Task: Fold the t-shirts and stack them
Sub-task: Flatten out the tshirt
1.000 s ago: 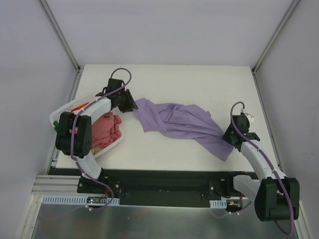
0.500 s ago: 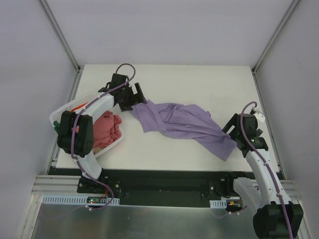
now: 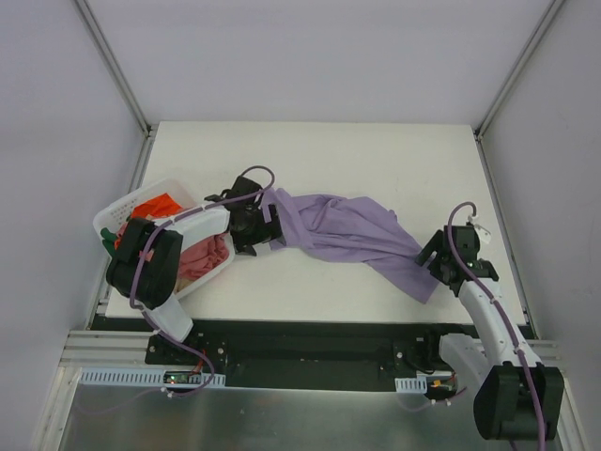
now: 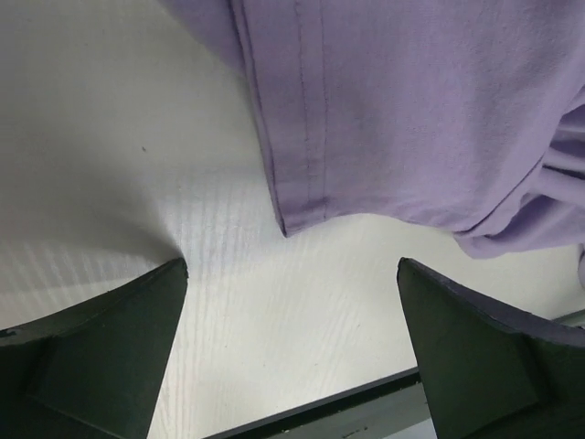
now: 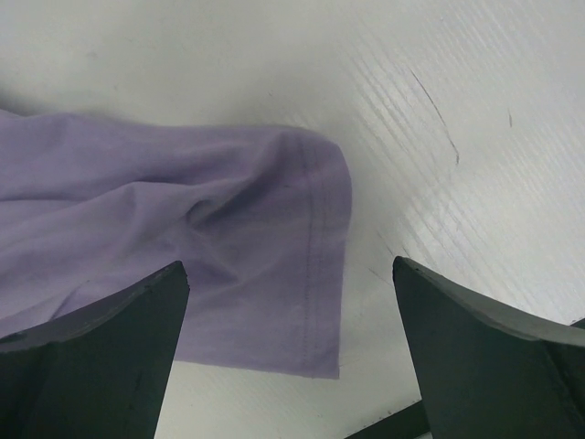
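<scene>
The lavender shirt (image 4: 411, 110) fills the upper right, lying on the white surface (image 4: 110, 137). Its double-stitched hem runs down to a corner that points at the gap of the pincer (image 4: 291, 265). The dark fingers (image 4: 110, 347) stand wide apart, with nothing between them but bare surface. A dark strip (image 4: 347, 412) crosses the bottom.

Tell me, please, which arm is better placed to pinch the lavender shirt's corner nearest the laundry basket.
Left. The left gripper, open, hovers just off that hemmed corner of the lavender shirt, beside the basket. The right gripper, also open, sits over the shirt's opposite end.
</scene>
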Robot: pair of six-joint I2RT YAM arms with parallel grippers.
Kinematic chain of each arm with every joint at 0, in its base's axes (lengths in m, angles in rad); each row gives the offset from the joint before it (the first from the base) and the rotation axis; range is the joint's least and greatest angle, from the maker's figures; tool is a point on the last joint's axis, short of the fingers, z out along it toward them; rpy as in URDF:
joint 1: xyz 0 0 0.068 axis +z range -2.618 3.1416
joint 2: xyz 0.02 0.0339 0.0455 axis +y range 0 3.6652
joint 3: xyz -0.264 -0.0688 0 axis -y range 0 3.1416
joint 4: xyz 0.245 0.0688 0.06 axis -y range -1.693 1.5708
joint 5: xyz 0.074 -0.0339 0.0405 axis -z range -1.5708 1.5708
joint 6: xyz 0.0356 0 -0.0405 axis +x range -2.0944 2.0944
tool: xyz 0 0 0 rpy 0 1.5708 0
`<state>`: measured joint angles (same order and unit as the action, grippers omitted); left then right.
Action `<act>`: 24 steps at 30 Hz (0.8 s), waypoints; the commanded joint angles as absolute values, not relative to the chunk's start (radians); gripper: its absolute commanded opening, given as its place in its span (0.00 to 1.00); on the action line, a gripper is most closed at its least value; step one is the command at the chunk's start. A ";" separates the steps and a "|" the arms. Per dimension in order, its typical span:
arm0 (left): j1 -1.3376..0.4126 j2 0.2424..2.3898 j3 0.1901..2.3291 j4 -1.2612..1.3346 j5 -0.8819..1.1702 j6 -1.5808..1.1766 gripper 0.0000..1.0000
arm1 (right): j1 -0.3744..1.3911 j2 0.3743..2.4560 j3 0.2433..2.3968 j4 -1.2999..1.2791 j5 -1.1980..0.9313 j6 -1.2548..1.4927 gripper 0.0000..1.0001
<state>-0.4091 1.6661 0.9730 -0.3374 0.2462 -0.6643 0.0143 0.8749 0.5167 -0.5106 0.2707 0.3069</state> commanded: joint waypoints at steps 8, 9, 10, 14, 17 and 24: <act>-0.531 1.796 1.101 -0.406 0.006 -0.611 0.79 | 0.005 0.876 0.488 -0.474 0.242 0.310 0.96; -0.532 1.807 1.111 -0.414 0.006 -0.598 0.76 | 0.003 0.873 0.485 -0.469 0.238 0.313 0.96; -0.535 1.816 1.118 -0.417 -0.021 -0.586 0.73 | 0.005 0.871 0.482 -0.463 0.235 0.310 0.96; -0.563 1.853 1.141 -0.440 -0.089 -0.551 0.64 | 0.003 0.873 0.477 -0.453 0.227 0.310 0.96; -0.583 1.888 1.163 -0.459 -0.098 -0.534 0.57 | 0.003 0.877 0.477 -0.451 0.221 0.308 0.96; -0.586 1.947 1.178 -0.460 -0.069 -0.543 0.44 | -0.017 0.891 0.474 -0.445 0.212 0.310 0.96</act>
